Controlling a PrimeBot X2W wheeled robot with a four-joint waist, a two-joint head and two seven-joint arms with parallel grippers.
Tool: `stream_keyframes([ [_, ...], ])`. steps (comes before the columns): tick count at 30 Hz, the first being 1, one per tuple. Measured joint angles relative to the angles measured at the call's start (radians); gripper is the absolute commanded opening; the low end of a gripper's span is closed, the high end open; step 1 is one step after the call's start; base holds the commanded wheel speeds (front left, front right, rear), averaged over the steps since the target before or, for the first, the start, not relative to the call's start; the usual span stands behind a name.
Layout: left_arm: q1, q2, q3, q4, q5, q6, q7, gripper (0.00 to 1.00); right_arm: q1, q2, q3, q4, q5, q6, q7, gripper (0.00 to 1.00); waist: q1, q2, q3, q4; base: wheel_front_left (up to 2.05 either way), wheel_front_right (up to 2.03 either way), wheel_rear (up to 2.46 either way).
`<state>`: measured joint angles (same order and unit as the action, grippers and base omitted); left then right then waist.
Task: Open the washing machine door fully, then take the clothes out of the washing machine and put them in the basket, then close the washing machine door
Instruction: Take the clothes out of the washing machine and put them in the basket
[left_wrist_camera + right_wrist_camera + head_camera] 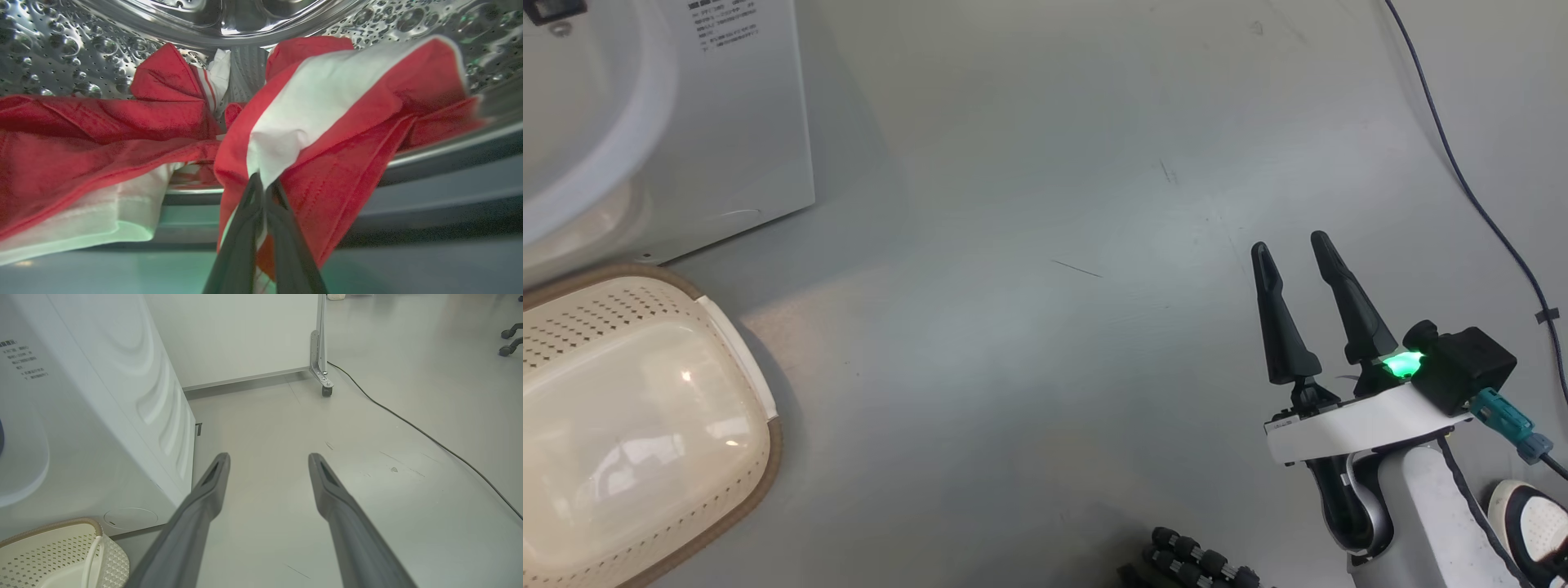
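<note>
The left gripper (263, 185) is pressed together on the clothes (351, 163). Its dark fingers (239, 245) pinch a fold of red fabric with a white panel, right at the mouth of the washing machine (735, 122). To this gripper's left, more red cloth with pale lining spills out over the grey porthole rim (429, 196). Beyond the tips curves the dimpled steel drum (61, 49). To the gripper's right, the pinched fold rises against the drum wall, with the rim running beneath it.

The right gripper (268, 457) is spread wide, with only floor (286, 416) between its fingers. Far to its left stands the washer's white body with black printed text. The cream, perforated basket (53, 555) sits just in front of the machine, well apart from this gripper.

Ahead of the tips the floor is smooth, pale grey and lightly scuffed, with a few short dark scratches. Further ahead a white partition (245, 335) stands on a metal leg with a castor (326, 391). To the gripper's right a dark cable (408, 424) trails across the floor from the castor, and chair wheels (506, 332) show in the far corner. In the head view a white shoe (1531, 523) rests just right of this arm's pale forearm.
</note>
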<state>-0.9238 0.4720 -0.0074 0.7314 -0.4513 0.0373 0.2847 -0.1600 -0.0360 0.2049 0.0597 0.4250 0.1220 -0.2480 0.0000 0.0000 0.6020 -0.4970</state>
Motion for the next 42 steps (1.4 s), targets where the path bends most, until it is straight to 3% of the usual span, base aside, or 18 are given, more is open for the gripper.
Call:
stream_keyframes([
  [11,0.0,-0.081,-0.034,0.032,-0.005,-0.046,-0.076,0.0,-0.002,0.0,-0.038,0.0,-0.016,0.0,0.0,1.0,0.0,0.0,-0.038,0.064,0.0,0.0,0.0],
  [20,0.045,-0.137,-0.076,0.058,-0.005,-0.112,-0.174,0.0,-0.002,-0.005,-0.058,0.01,-0.038,0.0,-0.001,1.0,0.0,0.0,-0.086,0.144,0.0,0.0,0.0],
  [42,0.244,-0.247,-0.167,0.057,-0.014,-0.157,-0.381,0.0,0.04,-0.046,-0.073,0.045,-0.06,0.0,-0.001,1.0,0.0,0.0,-0.265,0.31,0.0,0.0,0.0],
])
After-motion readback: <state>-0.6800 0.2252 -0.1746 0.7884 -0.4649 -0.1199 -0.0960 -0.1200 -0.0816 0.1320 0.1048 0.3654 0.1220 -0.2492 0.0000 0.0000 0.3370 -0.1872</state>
